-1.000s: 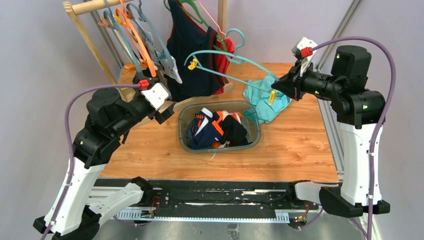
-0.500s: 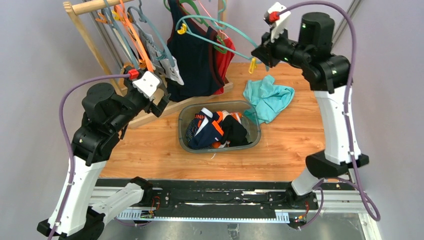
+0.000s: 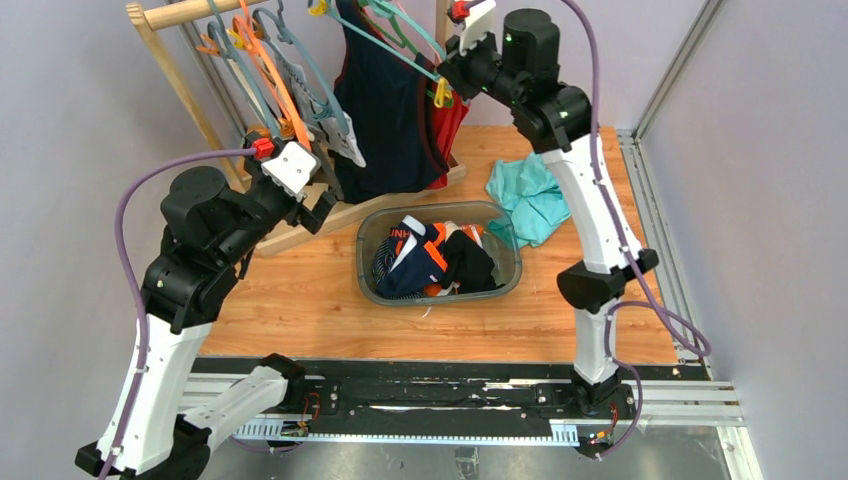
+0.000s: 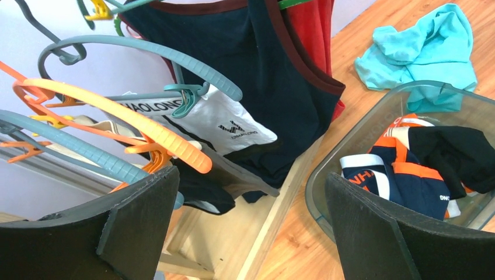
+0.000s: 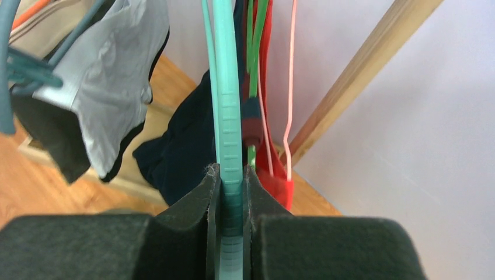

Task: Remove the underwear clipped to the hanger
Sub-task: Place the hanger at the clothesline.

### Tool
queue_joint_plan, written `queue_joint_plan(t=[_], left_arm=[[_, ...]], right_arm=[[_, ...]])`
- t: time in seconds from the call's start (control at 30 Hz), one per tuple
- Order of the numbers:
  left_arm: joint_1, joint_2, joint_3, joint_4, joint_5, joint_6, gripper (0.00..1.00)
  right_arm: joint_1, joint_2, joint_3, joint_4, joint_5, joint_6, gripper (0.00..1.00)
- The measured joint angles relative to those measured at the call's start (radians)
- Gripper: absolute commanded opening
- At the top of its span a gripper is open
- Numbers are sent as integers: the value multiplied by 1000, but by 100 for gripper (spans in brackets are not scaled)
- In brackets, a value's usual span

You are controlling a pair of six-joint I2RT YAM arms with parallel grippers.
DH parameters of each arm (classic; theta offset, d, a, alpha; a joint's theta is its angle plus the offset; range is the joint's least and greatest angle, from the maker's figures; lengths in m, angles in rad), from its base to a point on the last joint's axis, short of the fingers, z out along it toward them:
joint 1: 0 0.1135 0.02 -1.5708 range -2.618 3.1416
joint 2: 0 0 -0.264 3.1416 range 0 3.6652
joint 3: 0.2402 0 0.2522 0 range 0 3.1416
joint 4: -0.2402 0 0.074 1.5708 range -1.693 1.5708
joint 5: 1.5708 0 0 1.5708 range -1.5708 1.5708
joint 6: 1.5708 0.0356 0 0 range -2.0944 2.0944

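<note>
Underwear [image 3: 336, 138] hangs clipped to orange and grey-blue hangers [image 3: 262, 62] on the wooden rack at the back left. In the left wrist view a white-grey brief [image 4: 229, 121] and a dark one [image 4: 205, 188] hang under an orange hanger [image 4: 133, 121]. My left gripper [image 3: 322, 203] [image 4: 251, 233] is open just in front of them, holding nothing. My right gripper [image 3: 452, 62] [image 5: 230, 175] is raised by the rack's top, shut on a bare teal hanger [image 3: 385, 35] [image 5: 227, 116] with yellow clips [image 3: 440, 95]. A grey-white brief [image 5: 111, 81] hangs to its left.
A clear bin [image 3: 368, 262] [image 4: 324, 175] mid-table holds several briefs. A teal cloth [image 3: 530, 200] [image 4: 420, 52] lies at the back right. A navy tank top [image 3: 385, 110] [image 5: 187, 146] and red garment [image 3: 452, 125] hang on the rack beside a wooden post [image 5: 362, 76].
My right arm has swung the teal hanger up and left from above the teal cloth to the top of the rack. The left gripper rose slightly and stayed open.
</note>
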Motion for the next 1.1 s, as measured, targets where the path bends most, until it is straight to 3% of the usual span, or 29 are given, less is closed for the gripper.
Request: queue_joint_plan(t=[0.57,1.1], left_arm=[[39,-19,-19,0,17,14,99],[42,-22,-40,0,19,25,99]], right_arm=[[20,348,203,283,113,89,0],[79,362,188,303,90,100,0]])
